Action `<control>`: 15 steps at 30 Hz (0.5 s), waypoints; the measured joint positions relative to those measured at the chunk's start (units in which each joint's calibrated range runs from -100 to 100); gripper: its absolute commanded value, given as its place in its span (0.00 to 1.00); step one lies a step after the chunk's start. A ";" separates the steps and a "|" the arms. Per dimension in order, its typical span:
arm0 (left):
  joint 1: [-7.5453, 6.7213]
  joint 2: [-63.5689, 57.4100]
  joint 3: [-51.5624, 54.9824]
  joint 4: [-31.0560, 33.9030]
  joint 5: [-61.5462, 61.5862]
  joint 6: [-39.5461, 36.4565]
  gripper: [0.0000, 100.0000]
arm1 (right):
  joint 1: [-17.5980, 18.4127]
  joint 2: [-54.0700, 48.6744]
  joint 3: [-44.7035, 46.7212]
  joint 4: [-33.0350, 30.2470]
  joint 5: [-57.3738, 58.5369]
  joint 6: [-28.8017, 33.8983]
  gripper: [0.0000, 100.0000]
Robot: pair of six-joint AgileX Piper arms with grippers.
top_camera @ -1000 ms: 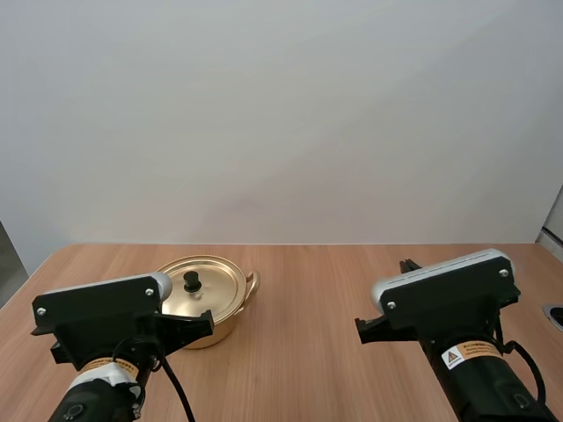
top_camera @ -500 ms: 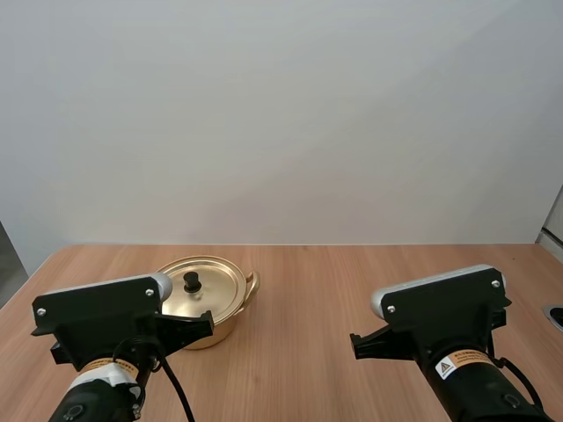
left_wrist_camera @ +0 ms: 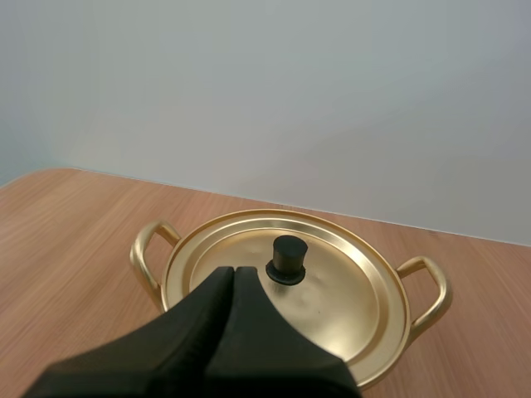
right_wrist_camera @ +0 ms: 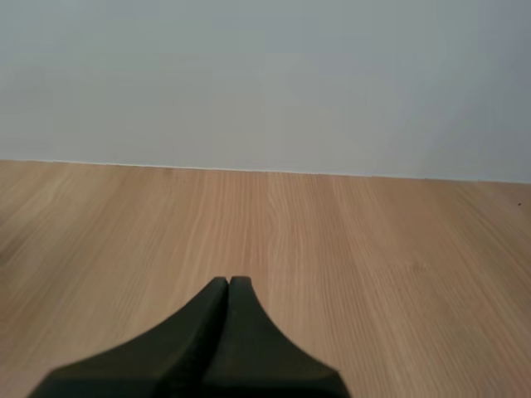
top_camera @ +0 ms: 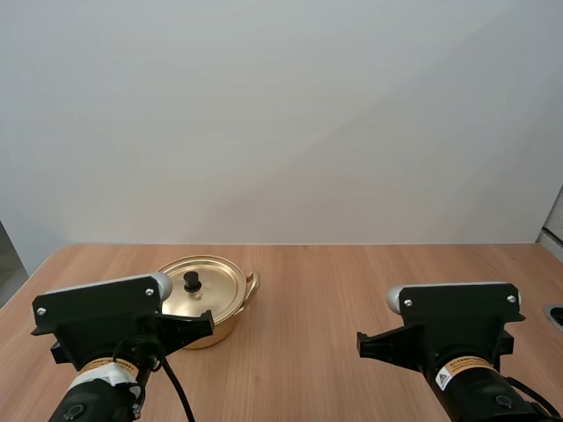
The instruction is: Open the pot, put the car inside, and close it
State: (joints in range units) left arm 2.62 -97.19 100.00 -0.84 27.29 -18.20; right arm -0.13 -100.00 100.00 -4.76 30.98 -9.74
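Pot [top_camera: 227, 325] of gold-coloured metal stands on the left half of the wooden table [top_camera: 352, 281], just ahead of the left arm [top_camera: 101, 318]. Its lid [top_camera: 215, 283] is on and lies level in the rim, with a black knob [top_camera: 191, 280] upright at its centre. The left wrist view shows a loop handle [left_wrist_camera: 428, 286] at each side of the pot. In that view the left jaws lie together as one dark wedge with nothing between them. Their tip hangs over the near part of the lid, close beside the knob, and I cannot tell whether it touches the lid. The right arm [top_camera: 457, 318] is well apart from the pot, over the right half of the table. In the right wrist view the right jaws are also pressed together on nothing and point out over bare wood.
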 measured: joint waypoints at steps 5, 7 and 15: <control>0.00 0.00 0.00 0.00 0.00 0.00 0.00 | 0.00 0.00 0.00 0.00 0.00 0.53 0.00; 0.00 0.00 0.00 0.00 0.00 0.00 0.00 | 0.00 0.00 0.00 0.00 0.00 0.53 0.00; 0.00 0.00 0.00 0.00 0.00 0.00 0.00 | 0.00 0.00 0.00 0.00 0.00 0.53 0.00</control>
State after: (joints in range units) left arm 2.62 -97.19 100.00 -0.84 27.29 -18.20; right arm -0.13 -100.00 100.00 -4.76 30.98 -9.21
